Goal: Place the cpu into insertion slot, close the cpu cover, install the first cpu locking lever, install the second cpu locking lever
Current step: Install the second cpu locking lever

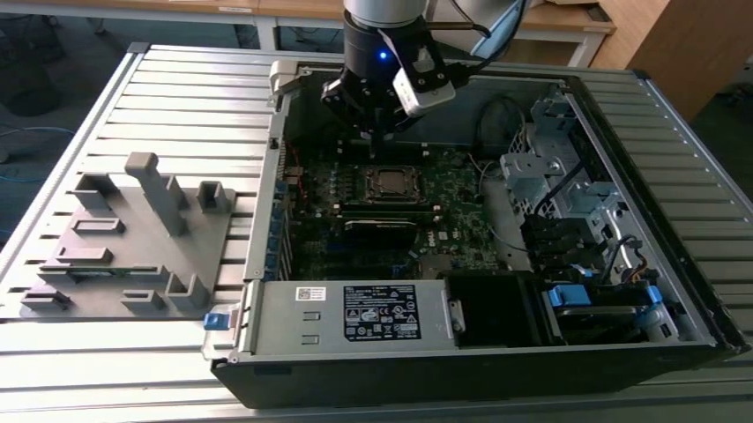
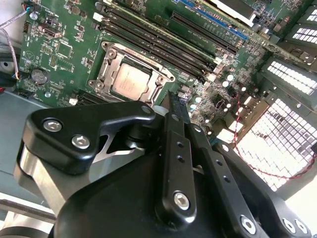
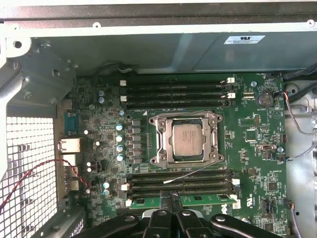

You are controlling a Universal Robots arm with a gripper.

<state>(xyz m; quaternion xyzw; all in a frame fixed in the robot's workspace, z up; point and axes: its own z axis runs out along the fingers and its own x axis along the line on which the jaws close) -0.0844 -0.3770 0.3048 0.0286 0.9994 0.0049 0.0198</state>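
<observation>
Fingers (image 3: 171, 198) pressed together, empty, poised above memory strips (image 3: 176, 181) just beside cpu cover (image 3: 186, 139), cpu (image 3: 188, 141) seated within.

No print can be read. A black label (image 1: 383, 311) with white marks sits on the grey power supply box (image 1: 353, 319), well away from the claw (image 1: 374, 132); a small white sticker (image 1: 312, 293) lies beside it. Another white sticker (image 3: 240, 39) sits on the case wall (image 3: 163, 49), its marks too small to read.
</observation>
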